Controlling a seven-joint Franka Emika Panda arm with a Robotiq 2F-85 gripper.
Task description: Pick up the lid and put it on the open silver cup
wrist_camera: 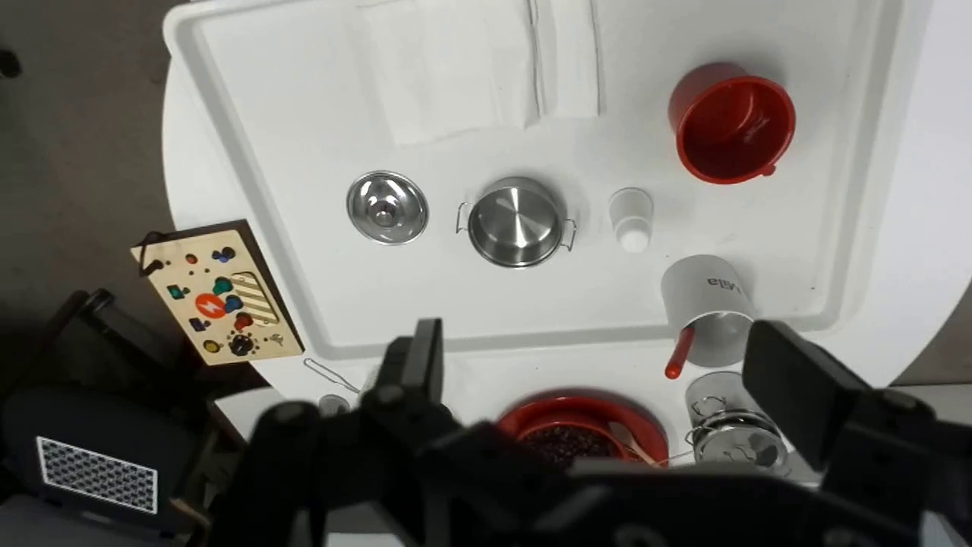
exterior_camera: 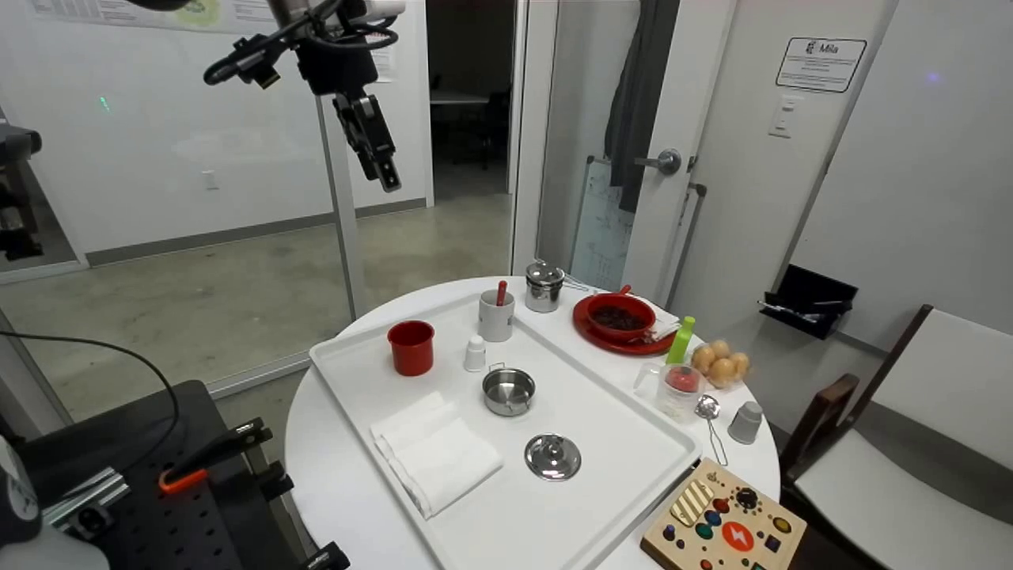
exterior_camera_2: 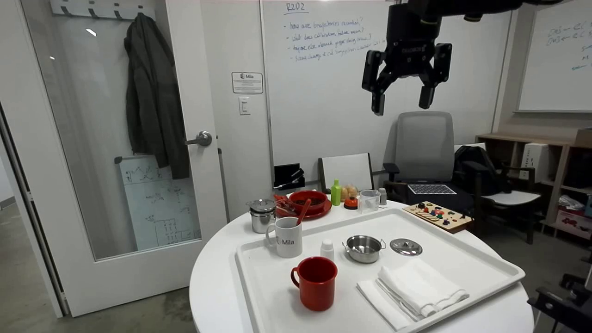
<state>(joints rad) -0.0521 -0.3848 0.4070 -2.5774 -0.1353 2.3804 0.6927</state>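
the black two-fingered gripper (exterior_camera_2: 402, 101) hangs high, well apart from everything on the round white table (exterior_camera: 332, 475), its fingers (exterior_camera_2: 378, 105) spread wide with nothing between them. the small, flat, round, shiny silver metal lid (wrist_camera: 387, 207) lies on the rectangular white tray (wrist_camera: 456, 304); in the wrist view it is at nine o'clock from the short, wide, two-handled silver metal cup (wrist_camera: 518, 228), near but not touching, and that cup stands uncovered. around the silver metal cup, the folded white napkin (wrist_camera: 456, 68) lies at twelve o'clock, the cylindrical red cup (wrist_camera: 733, 129) at two, the small white cylindrical shaker (wrist_camera: 632, 216) at three and the white cylindrical mug (wrist_camera: 702, 292) at four. between five and six sits the round red bowl (exterior_camera: 625, 336), partly behind the gripper in that view; its dark, grainy filling (exterior_camera: 617, 318) may be beans.
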